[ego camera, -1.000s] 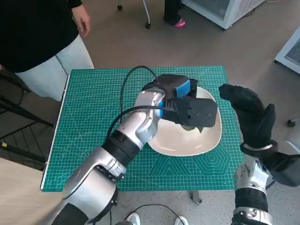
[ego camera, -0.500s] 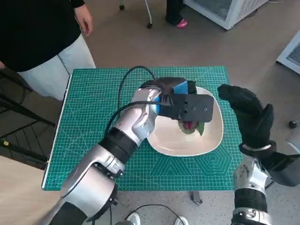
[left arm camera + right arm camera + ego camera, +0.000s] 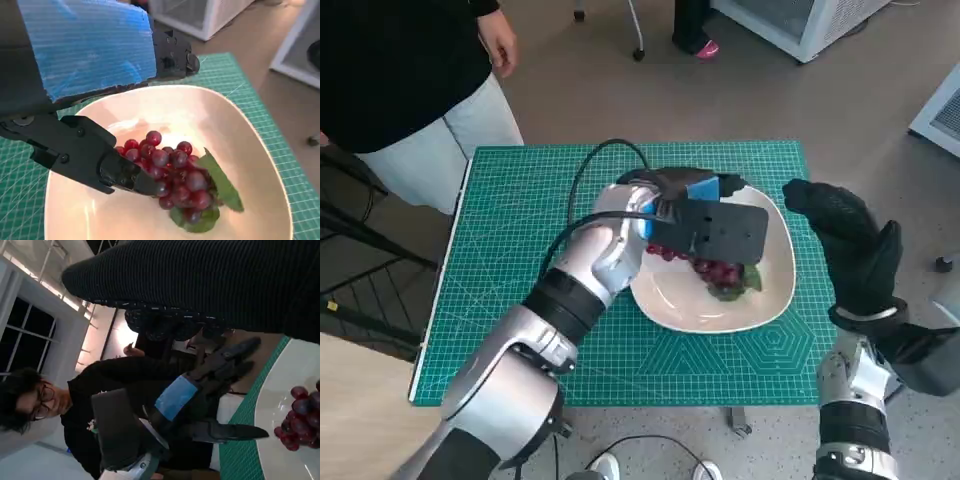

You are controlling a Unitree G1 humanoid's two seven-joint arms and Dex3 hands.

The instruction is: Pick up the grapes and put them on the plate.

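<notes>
Red grapes [image 3: 172, 182], soft, light and easily bruised, best gripped at the stem, lie on the plate [image 3: 260, 165] under the left hand's [image 3: 705, 225] parted fingers [image 3: 125, 175]; the right hand [image 3: 850, 250] hovers empty, fingers apart.

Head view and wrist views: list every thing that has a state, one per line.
grapes: lying in the plate, a left fingertip against the bunch
plate: upright on the mat, holding the grapes
left hand: over the plate, fingers spread, gripping nothing
right hand: raised beside the plate, holding nothing
</notes>
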